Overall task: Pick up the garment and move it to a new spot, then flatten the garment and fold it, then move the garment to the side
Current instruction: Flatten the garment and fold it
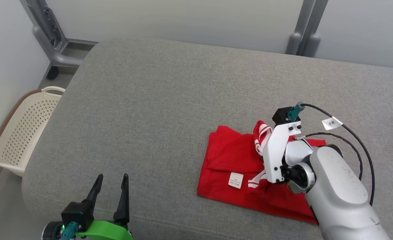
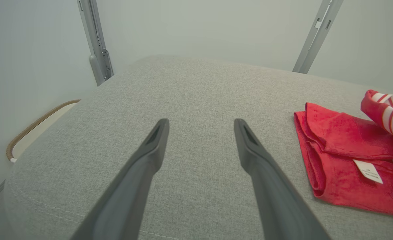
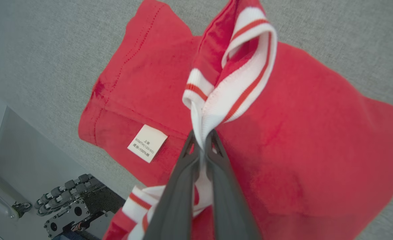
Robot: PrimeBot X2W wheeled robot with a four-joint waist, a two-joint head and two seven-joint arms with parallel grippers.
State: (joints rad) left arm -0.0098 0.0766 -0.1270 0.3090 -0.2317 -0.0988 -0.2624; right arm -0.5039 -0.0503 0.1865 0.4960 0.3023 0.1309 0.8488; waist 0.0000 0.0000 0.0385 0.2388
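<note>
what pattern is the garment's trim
White trim with red stripes, best in the right wrist view.

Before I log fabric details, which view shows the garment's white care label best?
Right wrist view: the care label sits close, print visible. Head view shows it small; left wrist view, small and slanted.

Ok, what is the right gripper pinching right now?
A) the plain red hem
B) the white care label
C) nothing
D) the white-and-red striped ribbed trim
D: the right gripper is shut on the white-and-red striped ribbed trim of the red fabric garment; the white care label lies apart.
</note>
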